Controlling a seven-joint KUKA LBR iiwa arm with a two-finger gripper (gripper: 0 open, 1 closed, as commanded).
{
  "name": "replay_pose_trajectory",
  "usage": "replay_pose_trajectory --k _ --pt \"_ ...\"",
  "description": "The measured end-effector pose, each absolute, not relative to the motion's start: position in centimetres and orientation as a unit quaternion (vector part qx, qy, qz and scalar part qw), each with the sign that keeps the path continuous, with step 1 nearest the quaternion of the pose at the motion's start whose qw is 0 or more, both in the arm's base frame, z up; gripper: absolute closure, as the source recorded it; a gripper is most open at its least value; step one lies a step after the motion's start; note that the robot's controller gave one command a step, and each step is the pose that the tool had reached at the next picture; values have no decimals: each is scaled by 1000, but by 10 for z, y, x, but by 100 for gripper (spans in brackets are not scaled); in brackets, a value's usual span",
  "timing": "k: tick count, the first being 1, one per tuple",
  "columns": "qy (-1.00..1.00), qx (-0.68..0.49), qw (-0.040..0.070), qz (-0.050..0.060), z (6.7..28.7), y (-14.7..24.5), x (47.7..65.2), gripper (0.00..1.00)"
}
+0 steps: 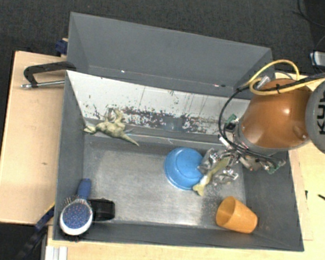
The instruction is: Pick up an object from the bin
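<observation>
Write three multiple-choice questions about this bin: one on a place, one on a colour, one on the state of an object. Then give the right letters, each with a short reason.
1. Where does the toy dinosaur lie?
A. at the back, on the left
B. in the front right corner
C. in the very middle

2. What colour is the bowl next to the gripper?
A. red
B. blue
C. green

3. How does the orange cup lie?
A. upright
B. on its side
C. upside down

Answers:
1 A, it lies far back, left of the bowl.
2 B, its whole surface is blue.
3 B, its open mouth faces sideways.
</observation>
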State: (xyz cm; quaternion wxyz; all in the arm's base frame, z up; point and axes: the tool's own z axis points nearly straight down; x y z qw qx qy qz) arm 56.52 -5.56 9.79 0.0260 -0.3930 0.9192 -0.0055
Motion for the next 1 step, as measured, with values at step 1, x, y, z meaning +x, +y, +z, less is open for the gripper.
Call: replay_pose_trajectory --k 1 --pt "903 -429 7 -3 226 -55 567 100"
